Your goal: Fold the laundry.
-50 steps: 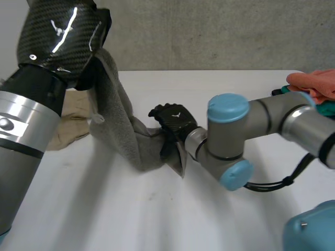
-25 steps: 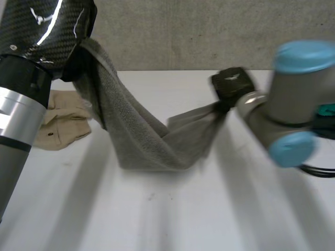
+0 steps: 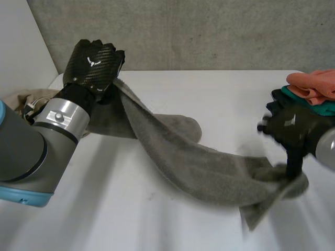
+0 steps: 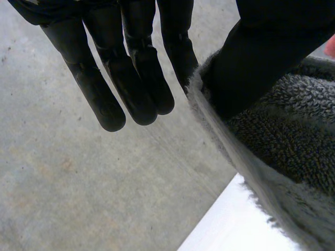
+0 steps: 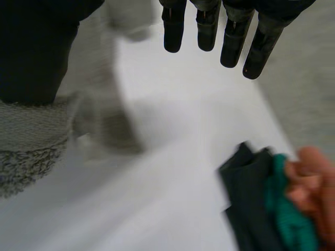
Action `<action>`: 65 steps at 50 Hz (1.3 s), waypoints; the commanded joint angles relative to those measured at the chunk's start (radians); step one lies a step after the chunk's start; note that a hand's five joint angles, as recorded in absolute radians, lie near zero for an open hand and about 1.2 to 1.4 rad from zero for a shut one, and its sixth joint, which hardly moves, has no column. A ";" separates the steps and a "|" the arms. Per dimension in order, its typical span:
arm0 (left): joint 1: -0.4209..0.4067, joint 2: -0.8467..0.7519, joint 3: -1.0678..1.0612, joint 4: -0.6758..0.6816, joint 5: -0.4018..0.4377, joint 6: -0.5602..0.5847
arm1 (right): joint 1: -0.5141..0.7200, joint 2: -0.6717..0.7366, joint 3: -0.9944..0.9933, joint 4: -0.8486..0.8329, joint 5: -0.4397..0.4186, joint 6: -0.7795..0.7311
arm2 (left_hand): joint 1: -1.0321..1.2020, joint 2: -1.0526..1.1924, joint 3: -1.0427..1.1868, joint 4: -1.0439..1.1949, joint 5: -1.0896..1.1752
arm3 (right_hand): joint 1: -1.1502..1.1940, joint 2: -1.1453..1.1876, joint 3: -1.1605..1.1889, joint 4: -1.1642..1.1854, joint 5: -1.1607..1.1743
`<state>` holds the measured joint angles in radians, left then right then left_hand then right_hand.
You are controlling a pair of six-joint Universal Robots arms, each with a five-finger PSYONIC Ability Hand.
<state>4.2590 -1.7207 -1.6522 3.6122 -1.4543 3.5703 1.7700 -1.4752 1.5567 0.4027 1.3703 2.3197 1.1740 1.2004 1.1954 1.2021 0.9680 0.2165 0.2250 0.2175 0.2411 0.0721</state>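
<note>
Head view: the left hand (image 3: 94,65), raised over the far left of the white table (image 3: 157,219), grips one end of a grey towel (image 3: 193,157). The towel runs in a long slanting band across the tabletop to the right hand (image 3: 290,130), low at the near right, which holds the other end with a loose corner trailing past it. A small white emblem marks the carbon-weave back of the left hand, and a fainter pale mark sits on the back of the right; neither reads as letters. A beige garment (image 3: 18,99) lies behind the left arm (image 3: 31,151). A stack of clothes (image 3: 314,86), orange over teal over dark, sits at the table's right edge.

Left wrist view: the grip itself shows here. The left hand (image 4: 131,78) keeps its fingers straight and close together while the thumb presses into the towel (image 4: 277,130), whose hemmed edge is caught between thumb and nearest finger. A corner of the table (image 4: 235,230) and bare concrete (image 4: 68,172) lie beyond the fingertips.

Right wrist view: the right hand (image 5: 209,26) has straight fingers clear of the cloth, with its thumb sunk in the pile of the towel (image 5: 26,146), clamping that end. The stack of clothes (image 5: 277,209) lies on the table (image 5: 172,157) beyond the fingertips, its dark bottom layer plainer here than from above
</note>
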 commanded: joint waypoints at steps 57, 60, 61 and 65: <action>-0.005 0.053 0.101 0.000 0.031 0.012 | -0.041 0.399 -0.483 0.139 -0.290 0.288 | 0.222 0.196 0.201 0.194 0.254 | 1.180 1.171 1.179 1.155 1.150; 0.010 -0.015 0.091 -0.001 0.029 0.012 | -0.053 0.354 -0.397 0.139 -0.274 0.177 | 0.222 0.196 0.201 0.194 0.254 | 1.180 1.171 1.179 1.155 1.150; 0.013 -0.031 0.091 -0.003 0.029 0.013 | -0.055 0.348 -0.376 0.139 -0.264 0.152 | 0.222 0.196 0.201 0.194 0.254 | 1.180 1.171 1.179 1.155 1.150; 0.036 -0.112 0.092 -0.012 0.029 0.013 | -0.047 0.326 -0.287 0.142 -0.177 0.040 | 0.222 0.196 0.201 0.194 0.254 | 1.180 1.171 1.179 1.155 1.150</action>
<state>4.2625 -1.7110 -1.5553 3.6104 -1.4245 3.5824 1.7230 -1.1059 1.1268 0.5434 1.0919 2.5390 1.1740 1.2007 1.1958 1.2022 0.9680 0.8495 1.1813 1.1784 1.1898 0.9882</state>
